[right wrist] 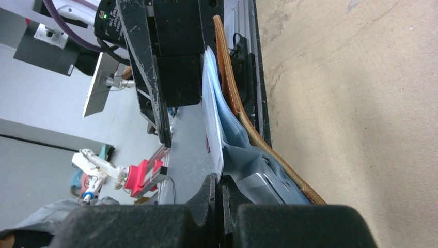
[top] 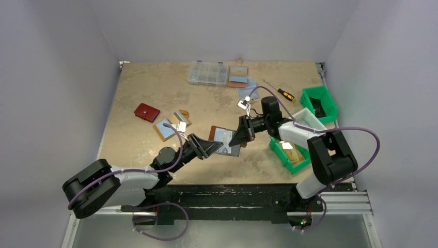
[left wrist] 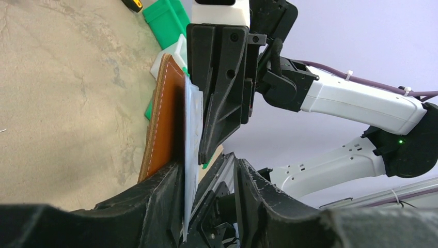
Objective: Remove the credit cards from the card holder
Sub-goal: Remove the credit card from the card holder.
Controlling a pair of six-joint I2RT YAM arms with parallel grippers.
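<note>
The brown leather card holder (top: 225, 140) hangs open above the table's middle, between my two grippers. In the left wrist view its leather cover (left wrist: 165, 119) ends at my left finger. Its clear sleeves (left wrist: 192, 129) run down between the spread jaws of my left gripper (left wrist: 209, 168), which is open. My right gripper (right wrist: 219, 181) is shut on the edge of a thin pale sheet (right wrist: 213, 129) of the holder; I cannot tell if it is a sleeve or a card. A silvery-grey card (right wrist: 268, 182) sits in a bluish sleeve beside it.
A dark red wallet (top: 146, 112) and other card holders (top: 166, 129) lie at the left. A clear parts box (top: 207, 73) and a screwdriver (top: 279, 91) lie at the back. Green bins (top: 320, 102) (top: 279, 150) and a white bin (top: 310, 120) stand at the right.
</note>
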